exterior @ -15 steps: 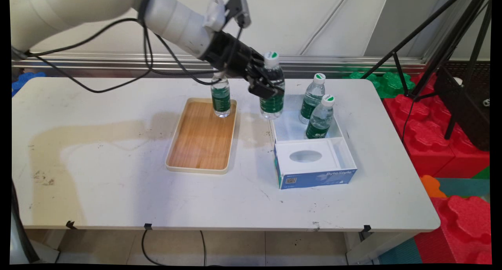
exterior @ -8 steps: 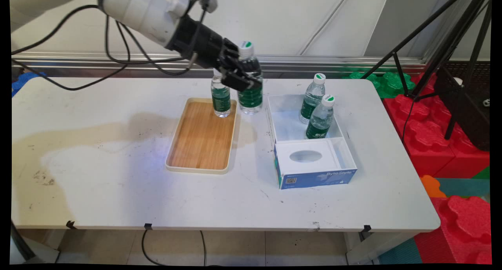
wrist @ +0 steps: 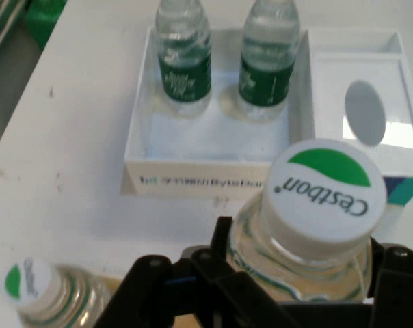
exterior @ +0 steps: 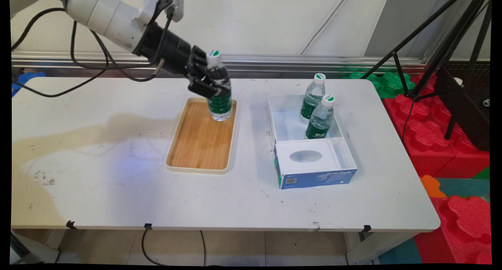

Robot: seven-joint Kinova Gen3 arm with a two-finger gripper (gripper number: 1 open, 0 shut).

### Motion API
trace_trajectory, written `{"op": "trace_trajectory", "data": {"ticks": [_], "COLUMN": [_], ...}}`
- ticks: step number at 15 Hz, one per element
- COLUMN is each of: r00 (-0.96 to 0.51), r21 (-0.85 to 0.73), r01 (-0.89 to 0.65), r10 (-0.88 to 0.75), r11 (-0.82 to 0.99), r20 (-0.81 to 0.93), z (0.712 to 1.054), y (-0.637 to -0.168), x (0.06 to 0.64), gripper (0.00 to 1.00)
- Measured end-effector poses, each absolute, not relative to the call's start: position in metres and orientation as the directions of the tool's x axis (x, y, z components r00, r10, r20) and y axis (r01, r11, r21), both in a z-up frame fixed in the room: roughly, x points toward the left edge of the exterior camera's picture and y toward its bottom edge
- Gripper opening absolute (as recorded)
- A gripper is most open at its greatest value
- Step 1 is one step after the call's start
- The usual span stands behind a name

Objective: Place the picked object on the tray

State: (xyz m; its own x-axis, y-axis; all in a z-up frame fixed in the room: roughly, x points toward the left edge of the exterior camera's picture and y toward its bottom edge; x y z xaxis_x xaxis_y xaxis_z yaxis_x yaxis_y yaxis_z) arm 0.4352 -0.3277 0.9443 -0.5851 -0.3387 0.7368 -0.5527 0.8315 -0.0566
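Four water bottles are counted. One bottle (exterior: 219, 90) is gripped by the gripper (exterior: 210, 86), jaws closed on it, held above the wooden tray (exterior: 198, 144); another (wrist: 39, 294) is beside it. Two bottles (exterior: 317, 111) are standing in the white box (exterior: 313, 164).
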Motion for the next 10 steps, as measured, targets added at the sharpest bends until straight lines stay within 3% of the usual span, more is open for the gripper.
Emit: {"op": "trace_trajectory", "data": {"ticks": [10], "r00": [-0.615], "r21": [-0.065], "r01": [-0.574], "r10": [-0.378], "r11": [0.816], "r20": [0.692], "z": [0.882], "y": [-0.345], "x": [0.465], "gripper": [0.00]}}
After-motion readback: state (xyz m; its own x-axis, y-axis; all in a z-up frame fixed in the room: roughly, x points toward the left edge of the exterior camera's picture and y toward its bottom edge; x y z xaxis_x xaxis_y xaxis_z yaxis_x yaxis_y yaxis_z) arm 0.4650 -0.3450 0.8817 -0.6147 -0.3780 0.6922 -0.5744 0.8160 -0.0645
